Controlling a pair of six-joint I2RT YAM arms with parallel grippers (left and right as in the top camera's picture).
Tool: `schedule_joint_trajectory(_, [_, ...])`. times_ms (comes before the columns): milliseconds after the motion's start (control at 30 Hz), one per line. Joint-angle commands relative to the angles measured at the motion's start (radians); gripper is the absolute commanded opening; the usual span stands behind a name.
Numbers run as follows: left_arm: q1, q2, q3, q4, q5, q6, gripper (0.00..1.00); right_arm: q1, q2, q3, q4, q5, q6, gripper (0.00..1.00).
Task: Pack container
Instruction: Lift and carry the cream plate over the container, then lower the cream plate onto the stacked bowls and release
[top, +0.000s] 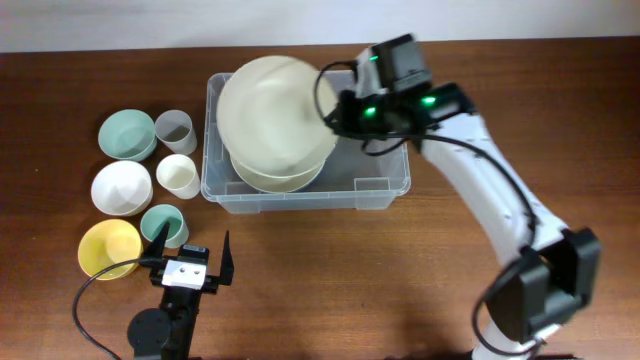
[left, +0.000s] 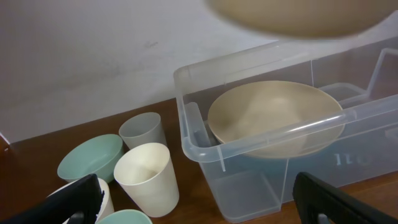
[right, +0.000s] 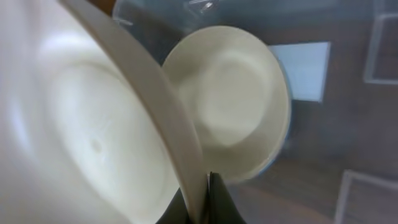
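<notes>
Nearest us, our left gripper (top: 193, 247) hangs wide open and empty, just beside a teal cup (top: 163, 224). Beyond, the container (top: 385, 188) holds one cream bowl (top: 275, 178). Our right gripper (top: 333, 112) pinches a larger bowl (top: 270, 105) by its rim above it.

Beige bowl (left: 273, 117) inside the clear container (left: 198, 148), cream cup (left: 145, 177) just beside

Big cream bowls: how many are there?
2. A lower bowl lies in the container; an upper bowl hangs tilted above it, pinched by the right end effector. Any bowls stacked beneath would be hidden.
</notes>
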Motion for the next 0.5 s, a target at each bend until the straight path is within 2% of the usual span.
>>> schedule_joint_trajectory(0, [0.006,-0.006,-0.006,-0.001,-0.004,0.008,1.00,0.032,0.085,0.007,0.061,0.058,0.021,0.04])
schedule_joint_trajectory(467, [0.006,-0.006,-0.006,-0.001,-0.004,0.008,1.00,0.031,0.259,0.007,0.126,0.102,0.043,0.04])
